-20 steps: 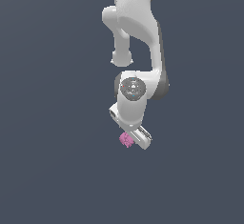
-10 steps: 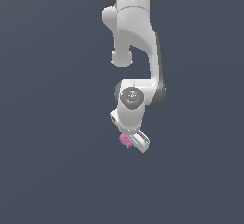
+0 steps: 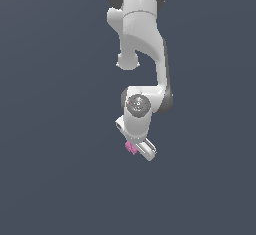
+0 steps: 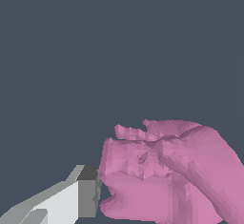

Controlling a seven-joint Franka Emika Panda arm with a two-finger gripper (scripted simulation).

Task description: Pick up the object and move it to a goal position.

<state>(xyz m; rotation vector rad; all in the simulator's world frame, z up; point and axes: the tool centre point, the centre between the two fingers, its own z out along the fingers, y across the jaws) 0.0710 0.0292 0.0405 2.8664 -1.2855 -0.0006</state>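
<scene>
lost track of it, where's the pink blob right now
In the exterior view the pink blob sits low, near the centre, against the gripper on the view's left side. In the wrist view one fingertip touches it.

Object point(image 3: 130, 148) at pincer point(image 3: 139, 149) tip, exterior view's left side; seemingly touching finger point(image 4: 78, 197).

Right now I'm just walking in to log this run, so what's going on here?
A white robot arm has its gripper at a small pink lumpy blob. In the wrist view one grey-tipped finger touches the blob's side. Whether the other finger grips it cannot be seen. No table or goal marker shows.
</scene>
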